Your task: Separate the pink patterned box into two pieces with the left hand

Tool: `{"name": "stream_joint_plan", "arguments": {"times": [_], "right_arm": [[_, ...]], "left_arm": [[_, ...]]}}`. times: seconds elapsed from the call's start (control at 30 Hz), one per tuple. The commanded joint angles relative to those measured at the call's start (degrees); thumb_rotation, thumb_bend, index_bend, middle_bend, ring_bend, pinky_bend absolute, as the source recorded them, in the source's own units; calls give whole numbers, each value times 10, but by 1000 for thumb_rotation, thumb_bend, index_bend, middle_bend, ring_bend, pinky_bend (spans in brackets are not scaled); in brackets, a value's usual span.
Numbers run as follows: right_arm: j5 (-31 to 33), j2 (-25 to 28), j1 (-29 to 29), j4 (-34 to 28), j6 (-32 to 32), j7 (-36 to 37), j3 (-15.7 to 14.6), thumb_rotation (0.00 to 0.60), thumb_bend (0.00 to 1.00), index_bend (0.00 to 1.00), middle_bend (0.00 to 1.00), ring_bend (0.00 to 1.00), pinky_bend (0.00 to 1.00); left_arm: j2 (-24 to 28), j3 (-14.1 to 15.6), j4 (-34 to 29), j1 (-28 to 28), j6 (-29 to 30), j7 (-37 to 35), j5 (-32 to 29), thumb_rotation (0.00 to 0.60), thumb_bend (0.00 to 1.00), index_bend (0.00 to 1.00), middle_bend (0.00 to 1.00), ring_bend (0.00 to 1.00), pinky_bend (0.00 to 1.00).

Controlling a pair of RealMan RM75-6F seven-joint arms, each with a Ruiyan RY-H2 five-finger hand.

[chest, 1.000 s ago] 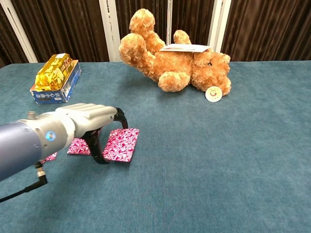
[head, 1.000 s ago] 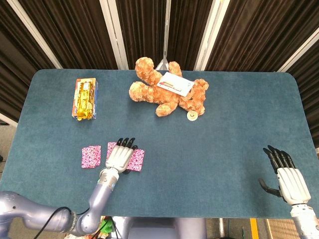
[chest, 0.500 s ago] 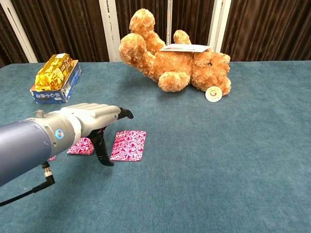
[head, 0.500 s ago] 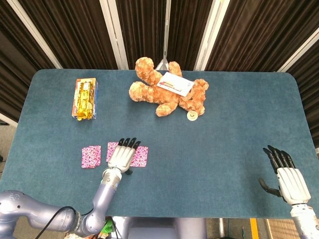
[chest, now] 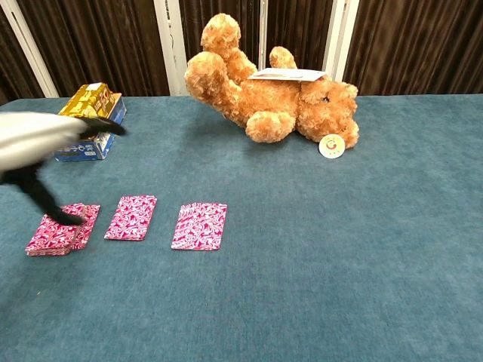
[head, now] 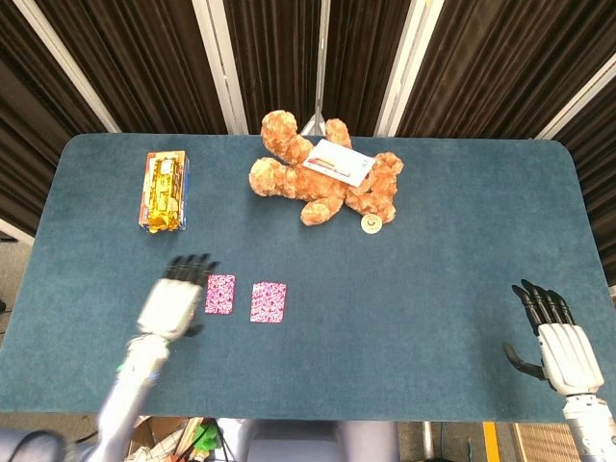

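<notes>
Three pink patterned pieces lie in a row on the blue table. In the chest view the leftmost pink piece [chest: 62,229] looks thicker, the middle pink piece [chest: 131,217] and right pink piece [chest: 200,225] lie flat and apart. The head view shows the middle piece [head: 219,295] and right piece [head: 269,302]; my left hand [head: 173,300] covers the leftmost one. That left hand [chest: 41,136] is blurred, fingers spread, thumb tip down at the leftmost piece; I cannot tell if it touches. My right hand [head: 560,345] lies open near the front right edge.
A brown teddy bear [head: 322,178] with a white card on it lies at the back centre, a round tag [head: 372,224] beside it. A gold-topped box [head: 164,191] sits at the back left. Dark curtains hang behind the table.
My left hand has swept left, from above the middle and right pink pieces to above the leftmost one. The right pink piece had slid slightly right. The right hand stays put.
</notes>
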Motion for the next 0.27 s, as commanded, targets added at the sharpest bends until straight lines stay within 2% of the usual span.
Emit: {"name": "stream_joint_plan", "arguments": {"times": [0.03,0.13,0.27], "right_arm": [[0,-5,-1,0,4,-12,2,600,362,0,0,0,49],[0,-9,-3,1,11,-23,3,600,363,0,0,0,49],[0,-11,-4,4,12,-30,3,600,362,0,0,0,49]], "left_arm": [[101,115,50,120,109,-147,166,600,196,0,0,0,0],[118,140,106,165,154,-207,219,600,193,0,0,0,0],[126,142,168,211,189,-263,243,600,193,0,0,0,0]]}}
